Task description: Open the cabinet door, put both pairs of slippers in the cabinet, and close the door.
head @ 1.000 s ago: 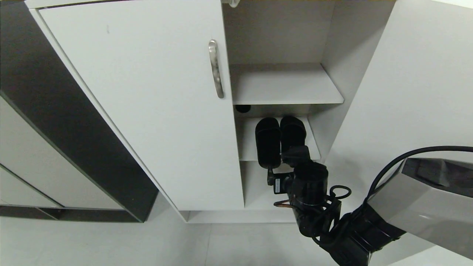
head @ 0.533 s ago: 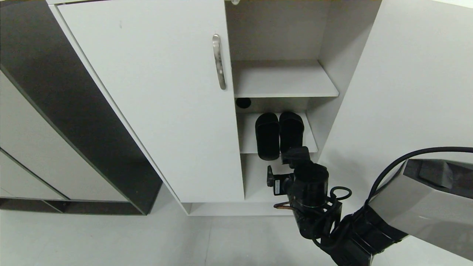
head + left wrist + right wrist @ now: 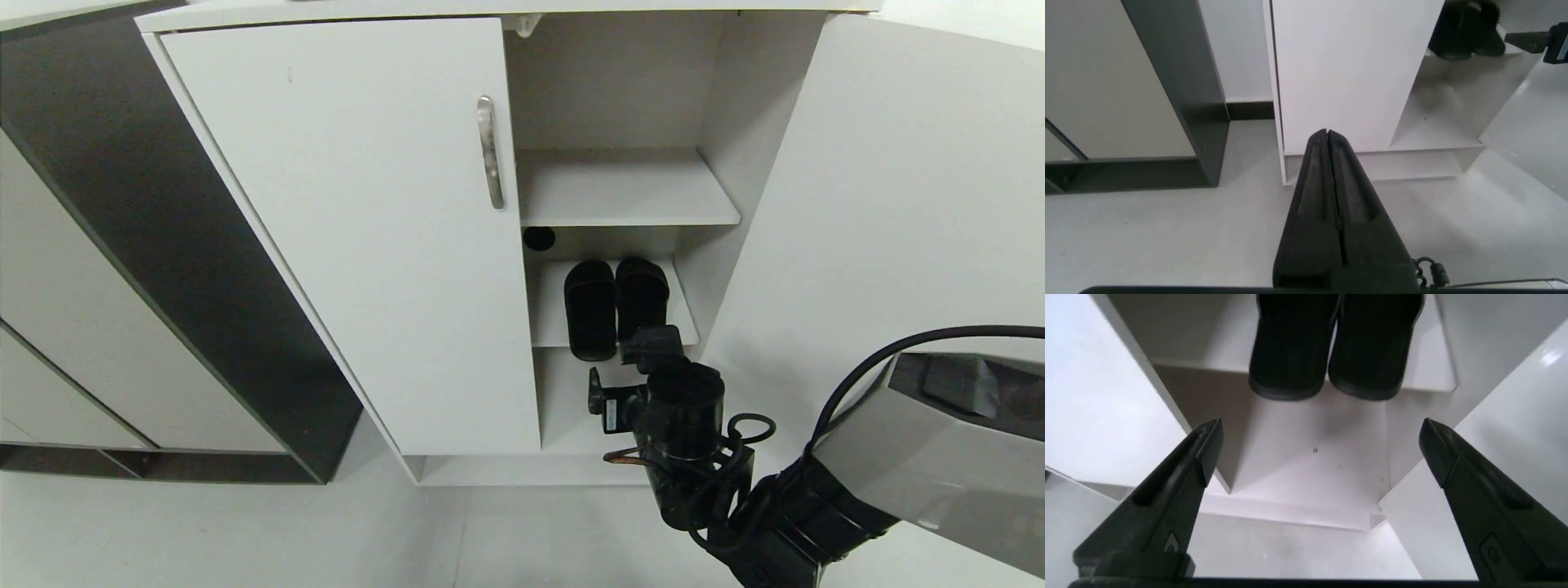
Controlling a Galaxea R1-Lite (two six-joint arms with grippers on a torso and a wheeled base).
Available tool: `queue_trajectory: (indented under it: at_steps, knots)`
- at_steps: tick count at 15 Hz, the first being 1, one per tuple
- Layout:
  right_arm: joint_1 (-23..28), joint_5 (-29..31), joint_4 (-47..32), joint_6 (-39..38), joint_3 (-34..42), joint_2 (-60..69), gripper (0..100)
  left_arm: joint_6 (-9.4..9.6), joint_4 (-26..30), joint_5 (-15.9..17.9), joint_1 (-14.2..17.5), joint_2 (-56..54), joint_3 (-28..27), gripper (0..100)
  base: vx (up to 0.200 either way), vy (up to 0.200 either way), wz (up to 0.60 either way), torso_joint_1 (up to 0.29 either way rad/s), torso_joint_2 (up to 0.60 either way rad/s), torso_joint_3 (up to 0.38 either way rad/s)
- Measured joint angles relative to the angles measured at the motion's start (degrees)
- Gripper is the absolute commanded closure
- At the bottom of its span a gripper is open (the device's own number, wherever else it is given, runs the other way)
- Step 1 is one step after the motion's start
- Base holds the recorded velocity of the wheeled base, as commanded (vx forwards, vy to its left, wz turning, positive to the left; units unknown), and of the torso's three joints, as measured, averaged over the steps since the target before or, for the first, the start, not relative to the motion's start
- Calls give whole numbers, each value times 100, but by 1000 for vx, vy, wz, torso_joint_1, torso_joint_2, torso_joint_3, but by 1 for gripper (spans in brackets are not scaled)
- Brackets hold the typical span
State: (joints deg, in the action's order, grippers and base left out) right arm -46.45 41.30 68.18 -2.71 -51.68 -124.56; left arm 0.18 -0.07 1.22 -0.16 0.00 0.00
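Note:
A pair of black slippers (image 3: 616, 304) lies side by side on the middle shelf of the white cabinet (image 3: 351, 229), heels at the shelf's front edge. The cabinet's right door (image 3: 882, 204) stands wide open and its left door, with a metal handle (image 3: 490, 163), is closed. My right gripper (image 3: 649, 347) hangs just in front of and below the slippers (image 3: 1335, 343). In its wrist view the right gripper (image 3: 1321, 429) is open with nothing between its fingers. My left gripper (image 3: 1327, 137) is shut and empty, above the floor before the closed door.
The upper shelf (image 3: 620, 192) and the bottom compartment (image 3: 567, 408) hold nothing. A dark round hole (image 3: 538, 238) shows in the back wall. A dark vertical panel (image 3: 163, 245) and pale units stand to the left. Pale floor (image 3: 245, 531) lies in front.
The head view has shifted, so the cabinet's top edge now shows and the cabinet looks farther off. My right gripper is still close to the slippers' heels.

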Motion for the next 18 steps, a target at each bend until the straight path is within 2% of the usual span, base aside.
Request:
queue_trajectory:
  at_steps: [11, 18]
  knots:
    - [-13, -44, 2, 11, 166, -2, 0, 4, 0, 1, -2, 0, 0, 100, 0, 0, 0, 0, 3, 194]
    - [-13, -71, 104, 20, 254, -7, 0, 0, 0, 0, -2, 0, 0, 100, 0, 0, 0, 0, 0, 0]
